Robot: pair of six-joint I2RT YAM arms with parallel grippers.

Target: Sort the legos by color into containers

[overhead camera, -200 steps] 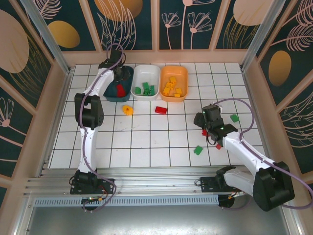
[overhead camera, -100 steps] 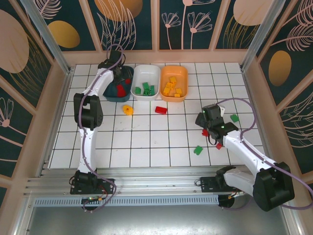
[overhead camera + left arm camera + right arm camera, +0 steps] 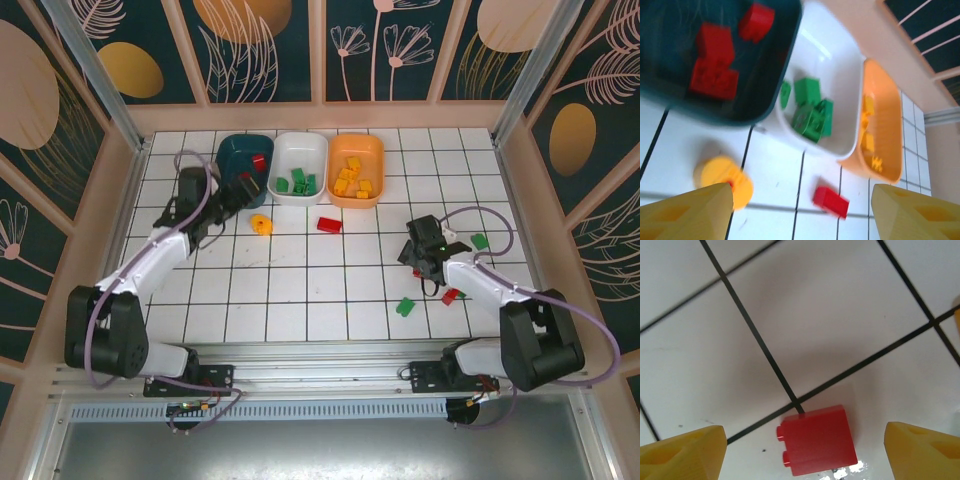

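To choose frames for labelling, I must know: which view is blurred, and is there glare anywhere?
Top external: sharp, evenly lit. Left wrist: blurred throughout; the dark teal tub and green legos look smeared. Right wrist: the red lego is fairly sharp, with a small glare patch on the tile just below it.

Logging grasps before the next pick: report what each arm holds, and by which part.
Nothing is held. The left fingers stand apart, empty; the right fingers stand apart over a red brick, not touching it.
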